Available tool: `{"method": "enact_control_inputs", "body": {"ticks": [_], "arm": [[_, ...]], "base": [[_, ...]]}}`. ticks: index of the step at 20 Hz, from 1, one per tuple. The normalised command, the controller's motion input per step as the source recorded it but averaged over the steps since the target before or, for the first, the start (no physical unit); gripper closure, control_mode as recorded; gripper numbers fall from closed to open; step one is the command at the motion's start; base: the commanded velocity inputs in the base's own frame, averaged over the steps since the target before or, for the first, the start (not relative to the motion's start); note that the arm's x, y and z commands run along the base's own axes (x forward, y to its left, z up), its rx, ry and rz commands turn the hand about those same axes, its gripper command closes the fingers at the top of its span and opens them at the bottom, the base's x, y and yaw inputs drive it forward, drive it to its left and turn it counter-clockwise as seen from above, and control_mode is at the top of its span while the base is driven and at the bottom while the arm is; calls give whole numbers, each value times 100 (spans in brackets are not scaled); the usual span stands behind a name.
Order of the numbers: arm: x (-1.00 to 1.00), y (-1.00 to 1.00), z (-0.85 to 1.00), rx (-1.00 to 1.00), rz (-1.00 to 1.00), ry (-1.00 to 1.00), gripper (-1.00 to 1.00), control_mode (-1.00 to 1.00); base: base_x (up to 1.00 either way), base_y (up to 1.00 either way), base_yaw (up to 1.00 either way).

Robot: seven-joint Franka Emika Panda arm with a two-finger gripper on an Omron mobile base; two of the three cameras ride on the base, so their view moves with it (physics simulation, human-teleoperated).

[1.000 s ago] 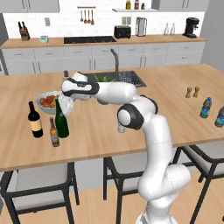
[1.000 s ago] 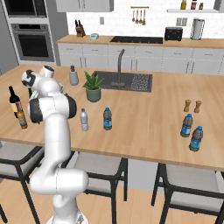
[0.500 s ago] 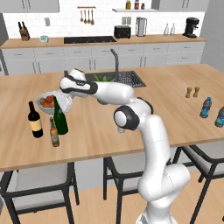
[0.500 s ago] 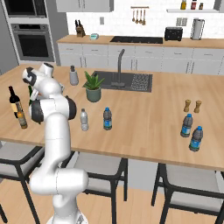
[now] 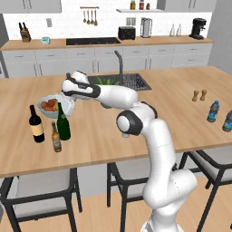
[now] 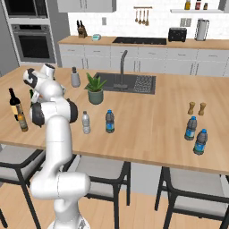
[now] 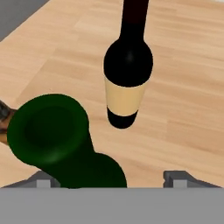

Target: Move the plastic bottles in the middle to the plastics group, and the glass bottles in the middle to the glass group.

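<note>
My arm reached far to my left across the wooden tabletop (image 5: 113,131), wrist bent down, with the tool (image 5: 67,105) poised at the neck of the green glass bottle (image 5: 63,124). In the hand view both fingertips (image 7: 178,178) stood apart on either side of that bottle's neck, so the tool was spread and gripping nothing. The green bottle stood upright beside the black wine bottle (image 5: 36,125) and the small brown bottle (image 5: 55,137). The wine bottle's cream label (image 7: 126,99) bore no writing I could read. The right base view showed the clear bottle (image 6: 86,123) and the blue-labelled bottle (image 6: 109,121) mid-table, and the plastics pair (image 6: 196,135) far right. A fruit bowl (image 5: 49,105) sat behind the tool.
</note>
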Motion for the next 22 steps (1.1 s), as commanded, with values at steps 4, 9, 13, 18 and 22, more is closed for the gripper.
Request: {"method": "enact_control_inputs", "body": {"ticks": [4, 9, 13, 18, 22], "arm": [[0, 0, -5, 0, 0, -3, -100, -100], [0, -1, 0, 0, 0, -2, -100, -100], [0, -20, 0, 1, -2, -10, -100, -100], [-1, -22, 0, 2, 0, -6, -100, -100], [-6, -19, 0, 2, 0, -8, -100, -100]], "base": [[0, 0, 0], [0, 0, 0], [0, 0, 0], [0, 0, 0], [0, 0, 0]]}}
